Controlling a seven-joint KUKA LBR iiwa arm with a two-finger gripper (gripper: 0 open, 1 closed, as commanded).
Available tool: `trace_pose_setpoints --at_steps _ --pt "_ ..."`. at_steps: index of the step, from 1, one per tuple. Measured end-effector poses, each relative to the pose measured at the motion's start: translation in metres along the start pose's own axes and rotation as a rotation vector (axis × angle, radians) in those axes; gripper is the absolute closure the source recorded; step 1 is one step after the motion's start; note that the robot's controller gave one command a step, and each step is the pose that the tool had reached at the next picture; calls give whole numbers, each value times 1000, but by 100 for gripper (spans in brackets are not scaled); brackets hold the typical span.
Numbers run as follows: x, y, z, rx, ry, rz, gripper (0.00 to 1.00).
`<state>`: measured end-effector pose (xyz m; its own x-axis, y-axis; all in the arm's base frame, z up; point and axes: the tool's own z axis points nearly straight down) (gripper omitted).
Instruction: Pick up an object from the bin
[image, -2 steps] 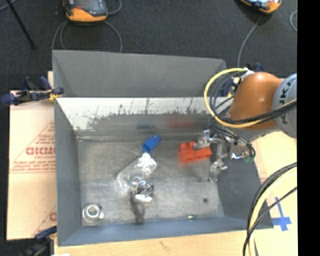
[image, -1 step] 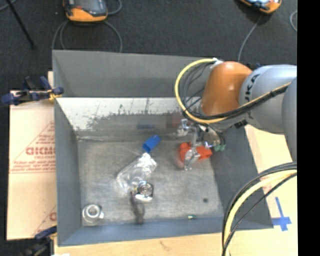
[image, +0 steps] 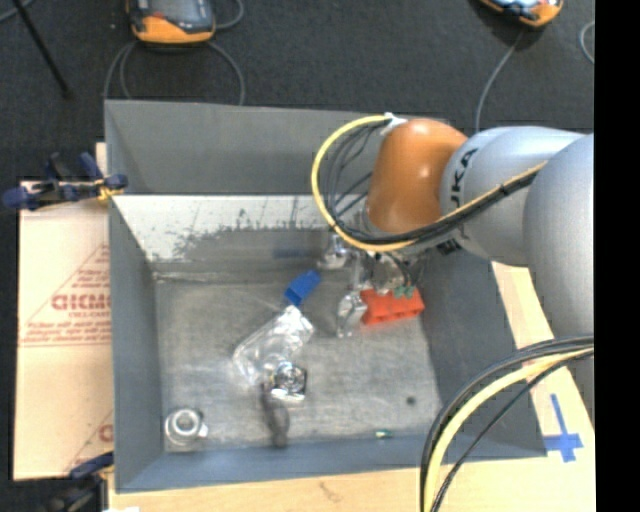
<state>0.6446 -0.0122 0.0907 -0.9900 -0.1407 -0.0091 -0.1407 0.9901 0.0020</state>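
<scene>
Presently on record: one grey metal bin and its loose contents. Item one, the gripper, hangs low over the back middle of the floor, below the arm's orange cover and a loop of cables. How wide its jaws stand cannot be told, nor whether they have hold of anything. Item two, a red block (with small green bits along its top edge), lies just beside the gripper on its right, close under the wrist. Item three, a small blue block, lies tilted just to the gripper's left, near the back wall. Item four, a crumpled clear plastic bag, sits in the middle of the floor, front-left of the gripper. Item five, a shiny metal piece, rests at the bag's front edge, with a dark piece just in front of it. Item six, a round metal ring, sits in the front left corner, well apart from the rest.
</scene>
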Motion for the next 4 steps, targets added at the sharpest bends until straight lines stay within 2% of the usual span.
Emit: trace_pose_setpoints --at_steps 1,2,3,4 --pt "28 78 -1 -1 8 -48 0" --pt "0 146 15 6 -2 -117 0" --pt "-4 158 9 4 4 -201 0" --pt "-9 164 14 1 1 -177 0"
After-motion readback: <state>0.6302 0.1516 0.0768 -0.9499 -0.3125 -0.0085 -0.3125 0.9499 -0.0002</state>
